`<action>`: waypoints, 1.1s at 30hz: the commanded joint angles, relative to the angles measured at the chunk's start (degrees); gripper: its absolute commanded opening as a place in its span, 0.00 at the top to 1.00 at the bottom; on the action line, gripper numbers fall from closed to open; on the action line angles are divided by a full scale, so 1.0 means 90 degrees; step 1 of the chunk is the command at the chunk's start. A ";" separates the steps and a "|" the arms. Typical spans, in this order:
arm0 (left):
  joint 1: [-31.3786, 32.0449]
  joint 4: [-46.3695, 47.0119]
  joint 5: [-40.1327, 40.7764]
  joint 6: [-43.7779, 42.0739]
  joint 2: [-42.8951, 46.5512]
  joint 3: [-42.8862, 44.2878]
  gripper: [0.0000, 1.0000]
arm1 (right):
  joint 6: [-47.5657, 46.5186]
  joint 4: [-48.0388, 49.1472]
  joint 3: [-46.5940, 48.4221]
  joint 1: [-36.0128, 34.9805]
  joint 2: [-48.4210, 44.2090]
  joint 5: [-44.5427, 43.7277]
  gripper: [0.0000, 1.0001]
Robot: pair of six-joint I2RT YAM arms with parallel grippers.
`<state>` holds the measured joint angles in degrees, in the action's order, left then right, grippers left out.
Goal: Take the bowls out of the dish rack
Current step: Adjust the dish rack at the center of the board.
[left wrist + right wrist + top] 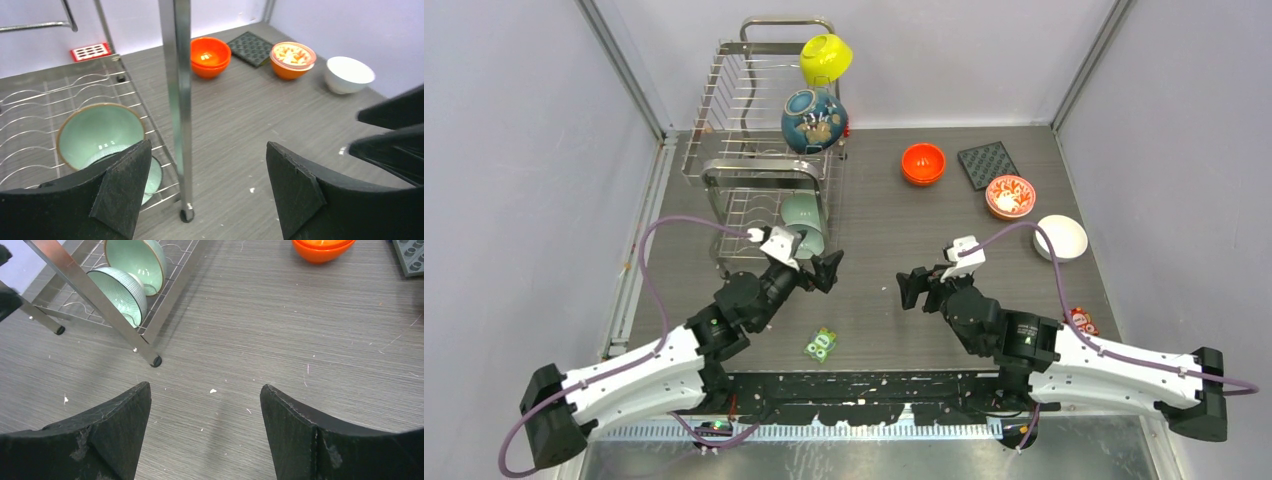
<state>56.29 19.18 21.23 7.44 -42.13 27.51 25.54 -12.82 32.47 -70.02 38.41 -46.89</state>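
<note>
The steel dish rack (724, 165) stands at the back left. A yellow-green bowl (826, 57) and a dark teal-blue bowl (813, 120) sit on its right side. Two pale green bowls (804, 222) stand on edge in the lower tier (100, 132) (120, 292). An orange bowl (923, 163), a red-flowered bowl (1010, 195) and a white bowl (1061, 237) rest on the table. My left gripper (812, 262) is open and empty beside the rack's front right leg (181, 110). My right gripper (912, 285) is open and empty above bare table (205, 430).
A dark square mat (987, 163) lies behind the flowered bowl. A small green object (821, 344) lies near the front edge between the arms. A small red object (1082, 320) lies by the right arm. A red-white block (90, 51) sits behind the rack.
</note>
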 commanded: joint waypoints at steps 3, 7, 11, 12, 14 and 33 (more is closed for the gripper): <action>0.0023 0.1999 0.0879 -0.0375 -0.0941 -0.0009 0.20 | -0.0094 0.0513 0.0046 0.0018 0.0127 -0.0193 0.17; 0.0024 0.2535 0.1058 -0.0438 -0.1511 0.0156 0.21 | -0.0001 0.0545 0.0109 0.0017 0.0216 -0.0173 0.16; 0.0024 0.2860 0.1560 -0.0605 -0.2026 0.0330 0.28 | 0.0069 0.0613 0.0109 0.0025 0.0297 -0.0139 0.17; 0.0025 0.2960 0.1672 -0.0660 -0.2154 0.0360 0.31 | 0.0081 0.0632 0.0119 0.0026 0.0327 -0.0132 0.17; 0.0025 0.3012 0.1921 -0.0736 -0.2306 0.0437 0.36 | 0.0091 0.0653 0.0115 0.0032 0.0366 -0.0122 0.17; 0.0024 0.2239 0.1804 -0.0768 -0.1513 0.0085 1.00 | -0.0226 0.1166 0.0697 0.0158 0.1141 0.0032 0.17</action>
<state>56.55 40.23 39.81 -0.30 -61.84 28.84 25.28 -7.25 34.13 -69.73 46.28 -46.17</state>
